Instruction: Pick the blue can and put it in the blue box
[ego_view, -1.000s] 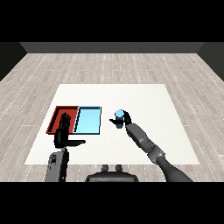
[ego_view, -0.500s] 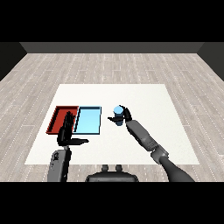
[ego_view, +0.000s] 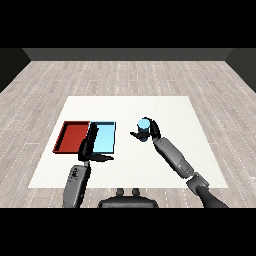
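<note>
The blue can (ego_view: 144, 124) sits curled inside the right hand (ego_view: 150, 132), just right of the light blue tray (ego_view: 102, 138), so the carry should run level leftward over that tray, clear of the left hand (ego_view: 91, 148), whose relaxed fingers hold nothing.

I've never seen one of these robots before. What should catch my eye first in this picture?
Most striking is the robot's right hand curled round a blue can, right of the table's middle. To its left, a red tray and a light blue tray lie side by side on the white table. The left hand hovers at the near edge of the trays, holding nothing.
</note>
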